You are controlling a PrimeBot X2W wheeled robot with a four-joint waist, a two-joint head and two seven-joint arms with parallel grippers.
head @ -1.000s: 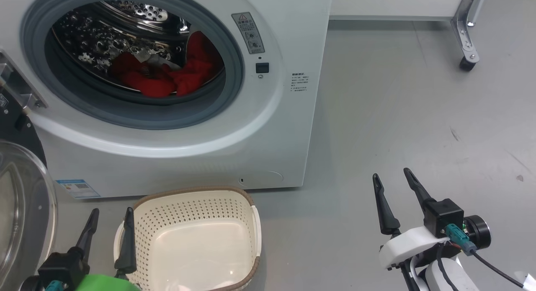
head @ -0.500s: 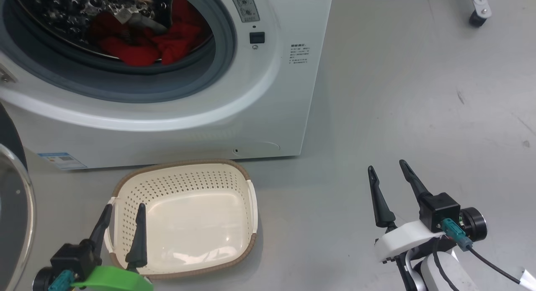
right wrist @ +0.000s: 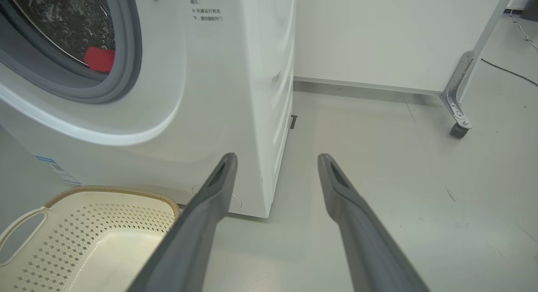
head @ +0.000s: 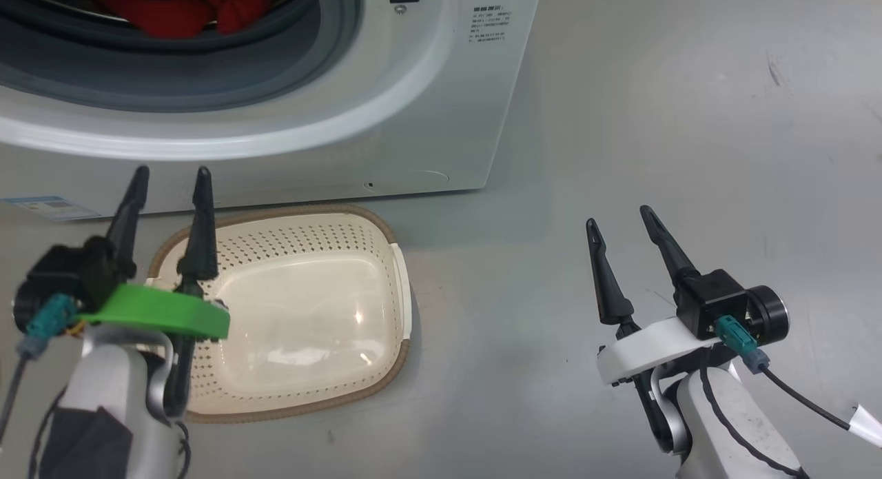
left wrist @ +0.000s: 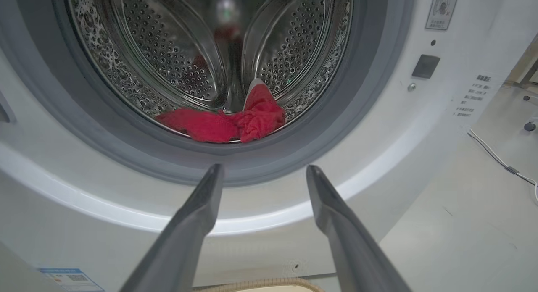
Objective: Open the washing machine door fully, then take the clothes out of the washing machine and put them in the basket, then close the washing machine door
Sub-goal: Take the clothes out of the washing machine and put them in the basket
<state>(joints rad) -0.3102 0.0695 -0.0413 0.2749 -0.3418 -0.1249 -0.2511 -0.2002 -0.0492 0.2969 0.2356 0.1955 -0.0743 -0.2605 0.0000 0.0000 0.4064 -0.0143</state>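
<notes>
"Left wrist view: clothes (left wrist: 227, 124) lie low in the drum (left wrist: 168, 65); left gripper (left wrist: 265, 167) spread wide, empty."

"Same for the right gripper (head: 618, 216). A finger could snag the gasket (left wrist: 370, 73), or cloth could fall short of the basket (head: 303, 210)."

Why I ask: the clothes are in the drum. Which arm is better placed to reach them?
Left. The open left end effector points straight at the clothes inside the washing machine, while the right end effector, also open, faces the machine's side corner and floor.
</notes>
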